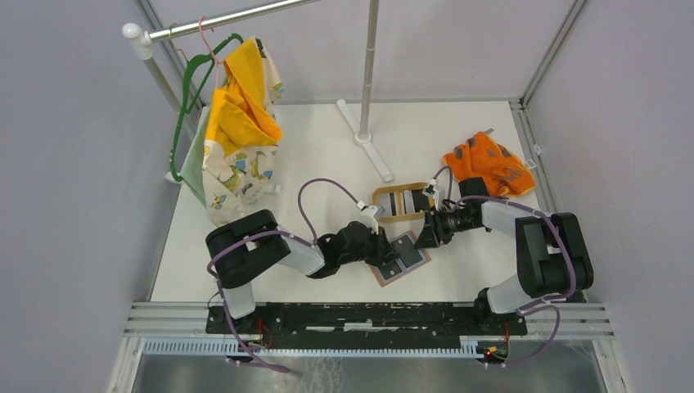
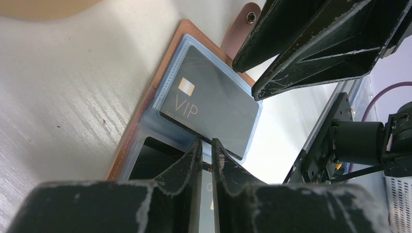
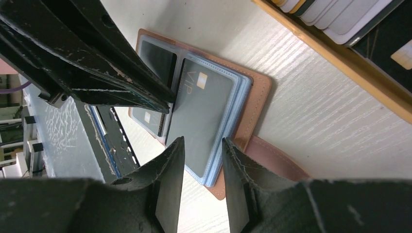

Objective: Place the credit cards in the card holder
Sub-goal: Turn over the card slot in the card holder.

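Note:
The card holder (image 1: 407,255) lies open on the table, with brown leather edges (image 2: 145,111) and blue-grey pockets. A dark card marked VIP (image 2: 214,109) sits in its upper page (image 3: 204,107), and another dark card (image 2: 155,160) shows in the lower pocket. My left gripper (image 2: 206,142) is shut to a thin slit, tips at the VIP card's edge by the fold, with nothing visible between them. My right gripper (image 3: 203,145) is open over the holder's corner by the strap tab (image 3: 277,160). More credit cards (image 1: 407,202) stand in the oval wooden tray (image 1: 385,196).
The tray's rim (image 3: 340,63) runs just behind the holder. An orange patterned cloth (image 1: 488,166) lies at the back right. Clothes on a hanger (image 1: 237,131) hang at the back left, and a pole's foot (image 1: 366,139) stands mid-back. The two grippers (image 1: 386,246) (image 1: 426,235) are close together.

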You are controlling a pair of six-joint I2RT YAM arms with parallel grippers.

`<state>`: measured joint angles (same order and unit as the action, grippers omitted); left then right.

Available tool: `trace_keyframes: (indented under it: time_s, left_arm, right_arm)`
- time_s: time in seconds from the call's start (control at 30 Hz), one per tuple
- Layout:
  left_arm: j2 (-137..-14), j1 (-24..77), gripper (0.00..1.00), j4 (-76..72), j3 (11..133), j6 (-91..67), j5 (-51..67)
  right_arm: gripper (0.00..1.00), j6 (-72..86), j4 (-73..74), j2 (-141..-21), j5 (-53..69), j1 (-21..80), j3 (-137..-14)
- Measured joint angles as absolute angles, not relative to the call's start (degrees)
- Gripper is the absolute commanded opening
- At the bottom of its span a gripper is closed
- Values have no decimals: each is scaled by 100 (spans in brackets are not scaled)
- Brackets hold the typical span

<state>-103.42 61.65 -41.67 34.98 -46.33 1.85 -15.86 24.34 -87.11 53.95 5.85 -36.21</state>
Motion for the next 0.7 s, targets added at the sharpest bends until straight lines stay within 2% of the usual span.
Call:
trace_keyframes:
  time_s: [0.27, 0.43, 0.7]
  left_arm:
    - [-10342, 6165, 24, -4185, 3498, -4633, 191]
    - [-10311, 6165, 41, -4259, 3457, -4633, 196]
    - [-9721, 6158, 60, -3955, 3363, -4504, -23]
  right_arm:
    - [40, -1540, 2443, -8790, 5594, 585, -3621]
    - [40, -1518, 2440, -8814, 5627, 585, -3621]
    - [40, -1479, 2436, -8814, 5798, 585, -3621]
